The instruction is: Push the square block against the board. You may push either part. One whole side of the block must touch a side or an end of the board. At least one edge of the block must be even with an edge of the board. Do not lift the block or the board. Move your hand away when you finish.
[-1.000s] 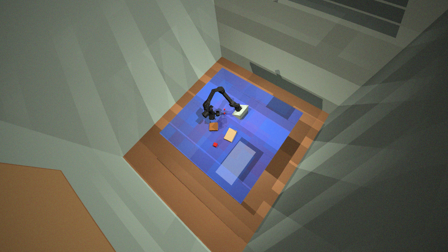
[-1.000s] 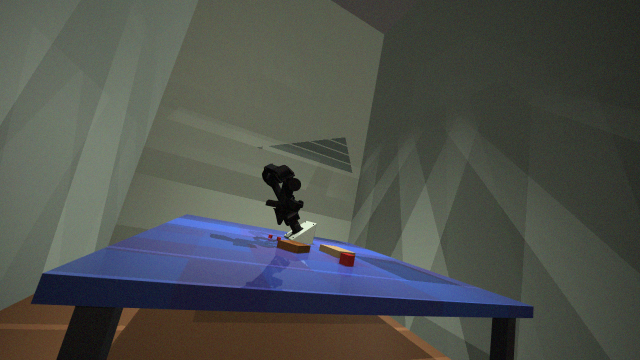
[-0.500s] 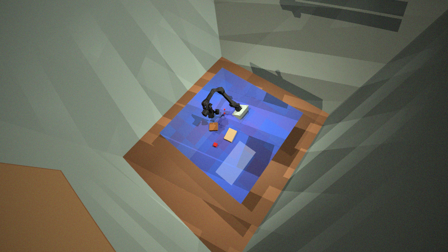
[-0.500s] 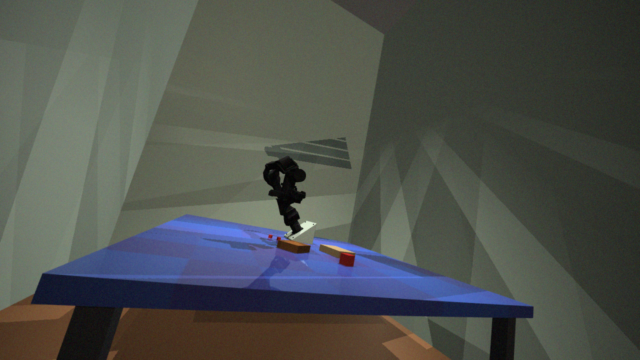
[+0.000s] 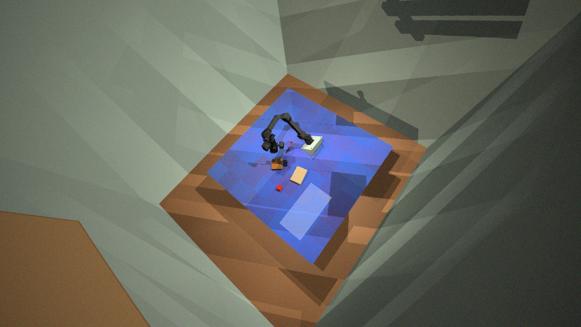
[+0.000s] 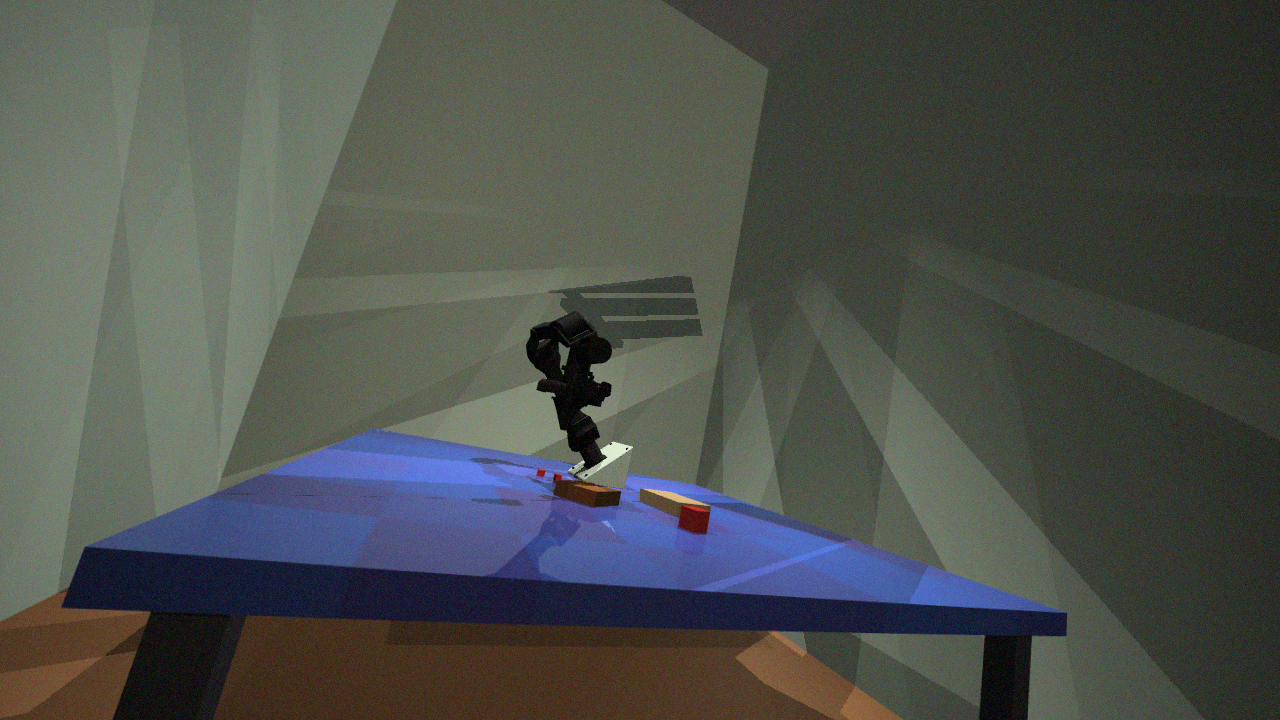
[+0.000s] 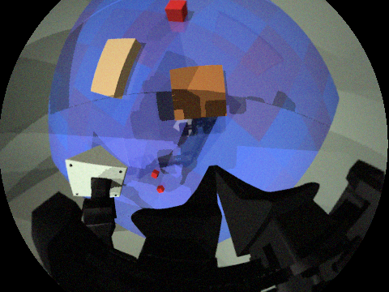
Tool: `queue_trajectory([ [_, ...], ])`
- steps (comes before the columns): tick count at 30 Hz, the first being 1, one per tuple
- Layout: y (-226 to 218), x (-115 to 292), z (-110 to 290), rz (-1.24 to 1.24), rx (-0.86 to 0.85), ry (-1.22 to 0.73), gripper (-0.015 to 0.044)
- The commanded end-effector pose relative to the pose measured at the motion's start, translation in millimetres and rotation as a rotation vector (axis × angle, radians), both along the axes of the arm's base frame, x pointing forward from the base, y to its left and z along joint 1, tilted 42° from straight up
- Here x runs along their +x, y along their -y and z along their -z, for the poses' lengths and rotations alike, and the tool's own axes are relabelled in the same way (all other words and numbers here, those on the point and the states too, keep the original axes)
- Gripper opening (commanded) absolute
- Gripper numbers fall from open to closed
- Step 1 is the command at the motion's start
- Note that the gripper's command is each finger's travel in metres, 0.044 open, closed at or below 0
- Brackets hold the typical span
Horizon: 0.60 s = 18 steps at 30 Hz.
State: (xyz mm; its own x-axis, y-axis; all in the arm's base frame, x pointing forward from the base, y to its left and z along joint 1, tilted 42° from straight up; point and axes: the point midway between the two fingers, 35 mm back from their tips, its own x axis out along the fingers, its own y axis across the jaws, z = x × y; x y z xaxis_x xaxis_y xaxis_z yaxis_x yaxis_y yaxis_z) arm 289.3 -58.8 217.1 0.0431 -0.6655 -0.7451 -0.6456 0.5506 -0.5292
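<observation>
The square block point(image 5: 276, 164) point(image 6: 588, 493) point(image 7: 198, 79) is orange-brown and lies flat on the table. The board point(image 5: 298, 175) point(image 6: 673, 502) point(image 7: 113, 66) is tan, longer than wide, and also lies flat. A gap of bare table separates the two, and the board is turned at an angle to the block. My gripper point(image 5: 274, 151) point(image 6: 563, 426) point(image 7: 212, 169) is shut and empty. It hangs above the table, beside the block on the side towards the top of the top view. It does not touch the block or the board.
A red cube point(image 5: 278, 187) point(image 6: 693, 519) point(image 7: 176, 10) lies near the board and block. The arm's white base box point(image 5: 313, 144) point(image 6: 617, 465) point(image 7: 83, 180) stands on the blue table point(image 5: 365, 150) point(image 6: 402, 528). Two small red pieces point(image 5: 290, 142) point(image 6: 540, 472) point(image 7: 155, 173) lie near the base.
</observation>
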Motion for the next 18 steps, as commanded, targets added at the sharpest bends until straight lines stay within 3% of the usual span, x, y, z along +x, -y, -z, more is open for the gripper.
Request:
queue_trajectory([
  [1,-1,0,0,0.004,0.004,0.002,0.0],
  [9,1,2,0,0.017,0.001,0.015,0.0],
  [18,9,22,6,0.243,0.017,0.217,0.0],
])
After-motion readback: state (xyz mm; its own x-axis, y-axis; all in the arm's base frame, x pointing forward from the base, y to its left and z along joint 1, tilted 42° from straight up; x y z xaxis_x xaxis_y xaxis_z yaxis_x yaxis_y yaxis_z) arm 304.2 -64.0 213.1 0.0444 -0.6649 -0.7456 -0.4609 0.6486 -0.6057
